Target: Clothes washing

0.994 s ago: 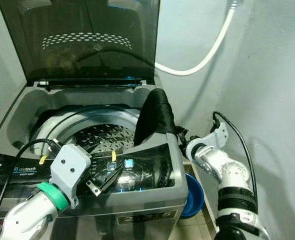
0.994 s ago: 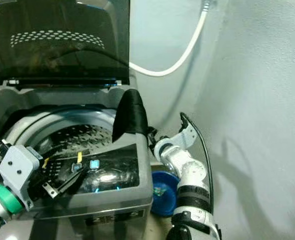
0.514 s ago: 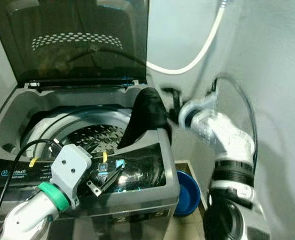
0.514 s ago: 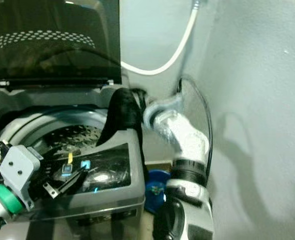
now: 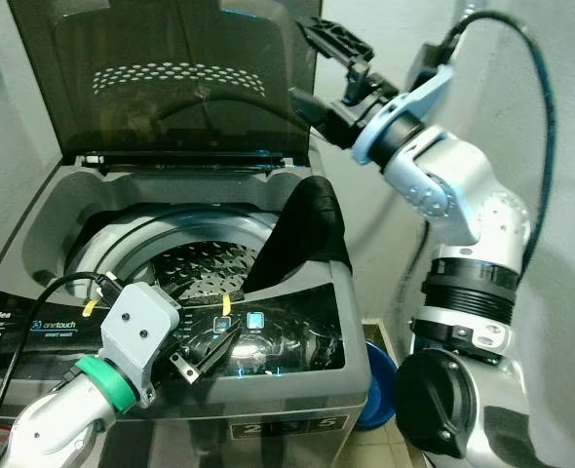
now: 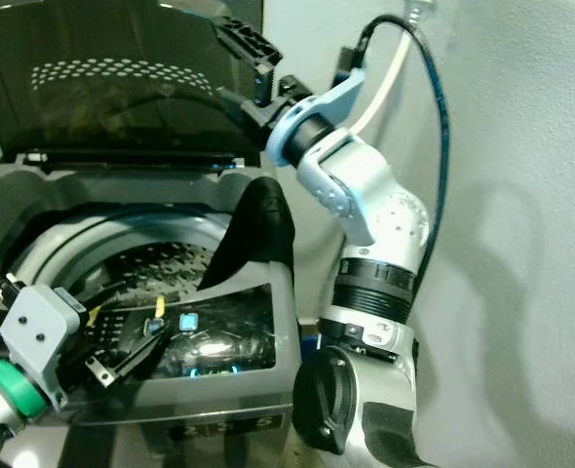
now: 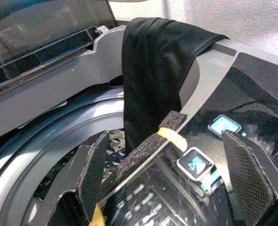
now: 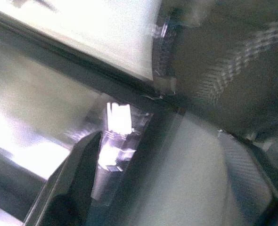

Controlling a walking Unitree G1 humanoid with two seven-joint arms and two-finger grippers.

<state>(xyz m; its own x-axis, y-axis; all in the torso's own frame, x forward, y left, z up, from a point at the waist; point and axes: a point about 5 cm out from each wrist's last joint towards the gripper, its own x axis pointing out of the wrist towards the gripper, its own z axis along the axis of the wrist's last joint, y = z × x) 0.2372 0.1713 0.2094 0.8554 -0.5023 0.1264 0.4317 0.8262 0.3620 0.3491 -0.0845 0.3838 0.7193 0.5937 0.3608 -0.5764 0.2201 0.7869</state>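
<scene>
- Your right gripper [image 5: 319, 60] has its fingers spread apart in the air in front of the raised lid's right side; nothing is gripped yet.
- Your left gripper [image 5: 205, 353] hovers with fingers parted just above the control panel [image 5: 268, 336], holding nothing.
- Beyond the left fingers, the black garment [image 5: 302, 239] is draped over the tub rim, half in the drum [image 5: 185, 268], half out.
- I judge loading unfinished: push that cloth fully inside before you pull the lid down.
</scene>
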